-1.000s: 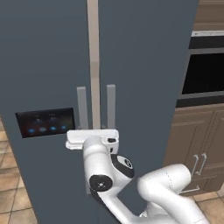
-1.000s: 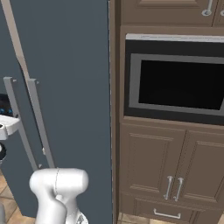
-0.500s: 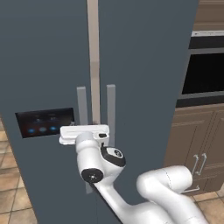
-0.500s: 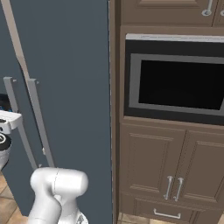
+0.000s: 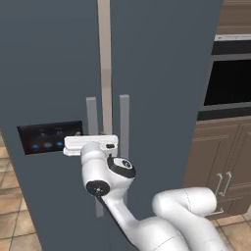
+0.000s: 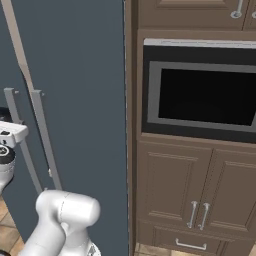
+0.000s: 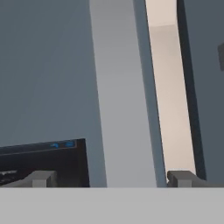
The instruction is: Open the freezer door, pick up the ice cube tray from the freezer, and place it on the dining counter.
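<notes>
The freezer (image 5: 54, 73) fills the left side of the left base view as a tall slate-blue cabinet, closed. Its freezer door (image 5: 49, 88) is the left panel; another slate-blue door (image 5: 166, 83) stands just to its right, with a pale beige vertical strip (image 5: 104, 59) showing between the two. To the right of the fridge a built-in oven (image 6: 200, 95) with a dark window sits in dark wood cabinets (image 6: 195, 195), which carry paired metal pulls below.

The white arm (image 5: 171, 220) rises from the lower right of the left base view and reaches toward the door seam. The black display panel (image 5: 49, 138) with blue lights sits on the freezer door at hand height — just left of the wrist. Two grey bar handles flank the seam: the freezer door handle (image 5: 92, 122) on the left and its twin (image 5: 124, 122) on the right.

The pincer (image 7: 111, 178) faces the freezer door handle (image 7: 122, 96), fingers spread wide apart — one tip (image 7: 41, 178) before the display panel, the other (image 7: 181, 178) before the beige strip. The bar lies between the tips; whether it is touched cannot be told.
</notes>
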